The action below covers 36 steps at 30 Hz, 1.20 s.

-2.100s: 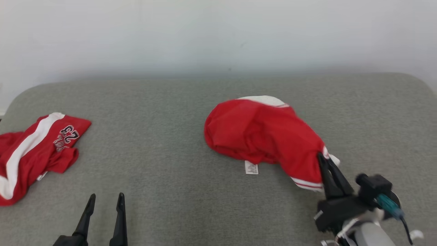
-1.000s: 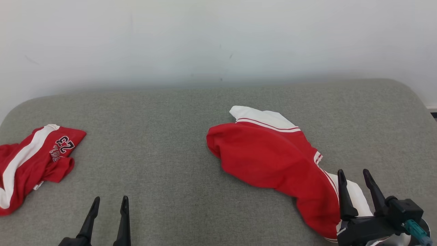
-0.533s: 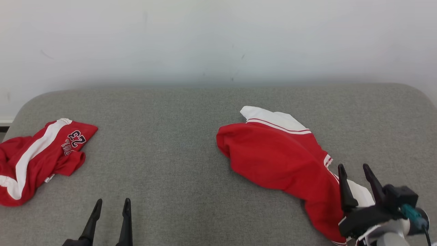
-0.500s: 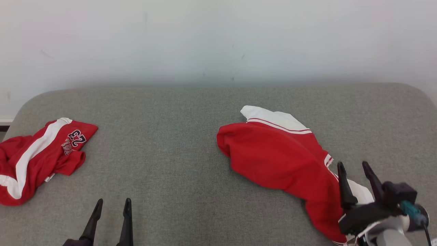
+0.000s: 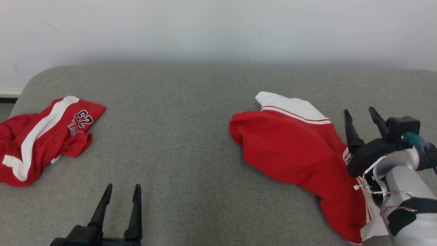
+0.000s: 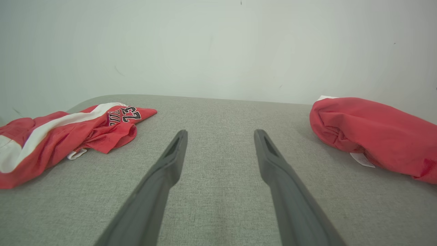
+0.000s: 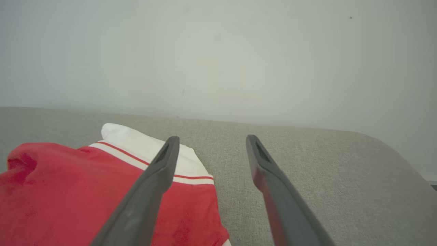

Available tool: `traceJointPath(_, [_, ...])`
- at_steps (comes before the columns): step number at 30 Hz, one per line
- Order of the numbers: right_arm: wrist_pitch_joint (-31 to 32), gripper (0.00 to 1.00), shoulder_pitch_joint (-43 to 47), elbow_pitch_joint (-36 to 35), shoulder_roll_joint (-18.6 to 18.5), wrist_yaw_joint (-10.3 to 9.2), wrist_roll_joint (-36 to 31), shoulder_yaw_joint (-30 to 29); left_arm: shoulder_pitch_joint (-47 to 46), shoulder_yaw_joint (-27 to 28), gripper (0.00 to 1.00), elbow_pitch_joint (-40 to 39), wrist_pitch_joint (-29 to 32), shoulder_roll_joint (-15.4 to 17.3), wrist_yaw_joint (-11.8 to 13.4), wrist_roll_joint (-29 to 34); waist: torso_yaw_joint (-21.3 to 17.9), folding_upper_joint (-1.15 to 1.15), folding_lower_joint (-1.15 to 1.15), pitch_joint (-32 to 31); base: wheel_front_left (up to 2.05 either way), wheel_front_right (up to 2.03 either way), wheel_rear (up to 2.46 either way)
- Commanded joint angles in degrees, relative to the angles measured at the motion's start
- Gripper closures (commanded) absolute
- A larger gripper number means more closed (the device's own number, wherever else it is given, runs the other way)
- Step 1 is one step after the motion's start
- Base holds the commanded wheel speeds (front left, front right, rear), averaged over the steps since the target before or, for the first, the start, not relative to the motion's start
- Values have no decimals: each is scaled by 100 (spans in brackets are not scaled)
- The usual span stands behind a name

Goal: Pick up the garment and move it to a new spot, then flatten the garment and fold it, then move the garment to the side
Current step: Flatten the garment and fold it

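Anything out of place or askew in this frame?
Nothing damaged or spilled. The red garment lies bunched and diagonal on the gray cushion, not flattened. A red-and-white garment marked 23 sits crumpled at the left edge. The left tool and right tool are open, empty.

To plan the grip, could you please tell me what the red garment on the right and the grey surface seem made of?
Red garment: soft matte knit, probably cotton or polyester; it creases and slumps. Grey surface: woven upholstery fabric, matte; fine heathered weave shows, edges rounded like padding.
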Motion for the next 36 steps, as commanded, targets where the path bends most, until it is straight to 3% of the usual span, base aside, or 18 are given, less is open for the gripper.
traceJointPath(1, [95, 0, -115, 169, -69, -13, 31, 57, -97, -12, 0, -5, -20, -21, 8, -47, 182, 0, -1, 221, 0, 0, 0])
traceJointPath(11, [949, 0, -954, 1694, -318, -13, 260, 529, -331, 45, 0, -85, -20, -67, 8, 65, 426, 0, -1, 563, 0, 0, 0])
traceJointPath(17, [1500, 0, -1117, 2277, -236, -13, 407, 775, -351, 79, 0, -107, -20, -76, 8, 97, 428, 0, -1, 588, 0, 0, 0])
traceJointPath(18, [1552, 56, -1110, 2305, -205, -13, 461, 821, -355, 88, 0, -104, -20, -78, 8, 95, 423, 0, -1, 588, 0, 0, 0])
traceJointPath(19, [1592, 100, -1114, 2316, -189, -13, 519, 875, -354, 96, 0, -104, -20, -80, 8, 95, 415, 0, -1, 587, 0, 0, 0])
traceJointPath(24, [1465, 100, -1264, 2154, -254, -13, 716, 1075, -333, 117, 0, -119, -20, -87, 8, 94, 390, 0, -1, 587, 0, 0, 0])
traceJointPath(36, [282, 100, -2613, 1763, -854, -13, 830, 1237, -491, 5, 0, -119, -20, -108, 8, 43, 531, 0, -1, 829, 0, 0, 0])
